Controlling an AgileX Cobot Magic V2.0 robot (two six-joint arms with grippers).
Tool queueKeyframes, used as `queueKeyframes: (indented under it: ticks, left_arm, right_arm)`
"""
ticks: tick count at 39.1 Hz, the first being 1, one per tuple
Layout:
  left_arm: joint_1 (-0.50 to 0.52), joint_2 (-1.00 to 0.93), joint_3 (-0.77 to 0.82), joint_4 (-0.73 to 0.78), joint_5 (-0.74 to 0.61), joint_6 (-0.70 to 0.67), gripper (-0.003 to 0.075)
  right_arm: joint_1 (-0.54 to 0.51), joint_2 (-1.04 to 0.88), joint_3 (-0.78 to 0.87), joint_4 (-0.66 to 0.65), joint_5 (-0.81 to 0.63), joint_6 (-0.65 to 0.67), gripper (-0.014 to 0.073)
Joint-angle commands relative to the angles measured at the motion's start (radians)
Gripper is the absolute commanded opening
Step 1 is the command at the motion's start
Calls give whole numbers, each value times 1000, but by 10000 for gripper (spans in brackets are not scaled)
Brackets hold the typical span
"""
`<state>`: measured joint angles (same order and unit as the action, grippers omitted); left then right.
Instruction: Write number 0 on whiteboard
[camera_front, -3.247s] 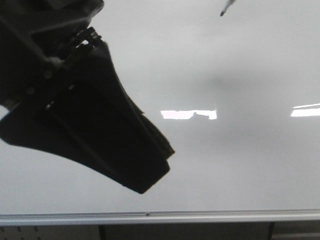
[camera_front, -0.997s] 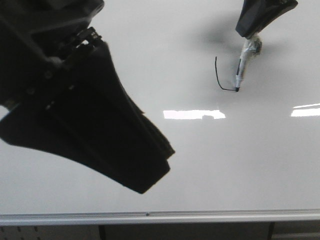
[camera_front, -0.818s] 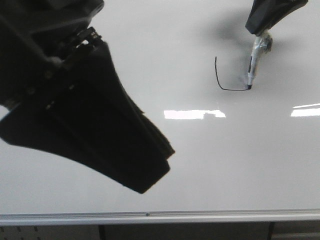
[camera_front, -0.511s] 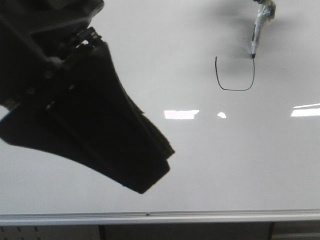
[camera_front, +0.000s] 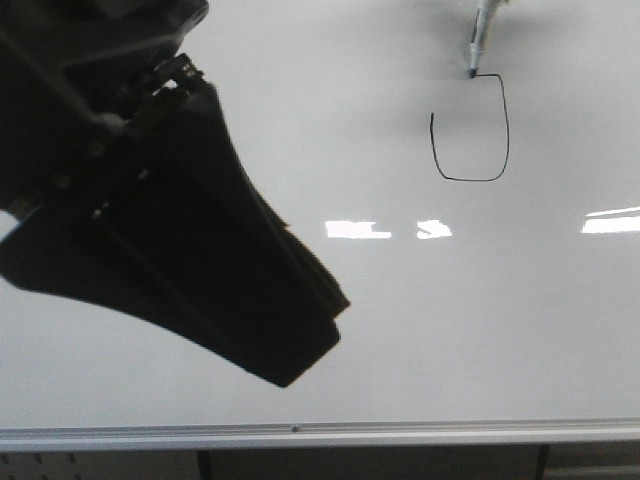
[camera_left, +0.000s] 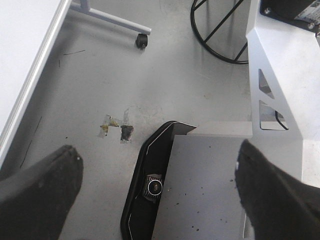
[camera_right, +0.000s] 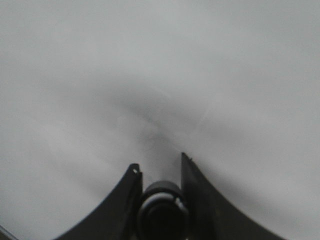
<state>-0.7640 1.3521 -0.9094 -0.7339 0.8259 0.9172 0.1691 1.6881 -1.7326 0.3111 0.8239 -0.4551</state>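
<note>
The step in hand looks like closing the loop: the pen (camera_front: 480, 32) tip sits on the whiteboard (camera_front: 400, 330) at the top of the number 0 (camera_front: 471, 128), where the stroke has turned the upper right corner and heads toward the open upper left. To do it well, the tip should keep even contact with the glossy surface, run across the top, then curve down to meet the free end of the left side without overshooting.

In the right wrist view the right claw (camera_right: 159, 172) is closed on the dark pen barrel, its 2 fingers snug on either side. The 0 lies just below the pen tip in the front view, far from the silver rail (camera_front: 320, 435).

The left claw (camera_left: 157, 187) is wide open, holding nothing, over the floor (camera_left: 150, 80).
</note>
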Motion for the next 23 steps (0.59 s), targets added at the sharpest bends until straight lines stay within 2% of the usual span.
queueKeyframes:
  ticks: [1, 10, 18, 23]
  left_arm:
    - [-4, -31, -31, -49, -16, -1, 599]
    - [-4, -31, -31, -50, -16, -1, 599]
    - [-4, -31, -31, -50, -16, -1, 599]
    - [-4, -31, -31, -50, -16, -1, 599]
  right_arm:
    - [29, -30, -36, 25, -72, -5, -59]
    - [71, 28, -36, 32, -18, -4, -59]
    - [71, 3, -46, 85, 107, -4, -59]
    - [71, -39, -111, 107, 232, -4, -59]
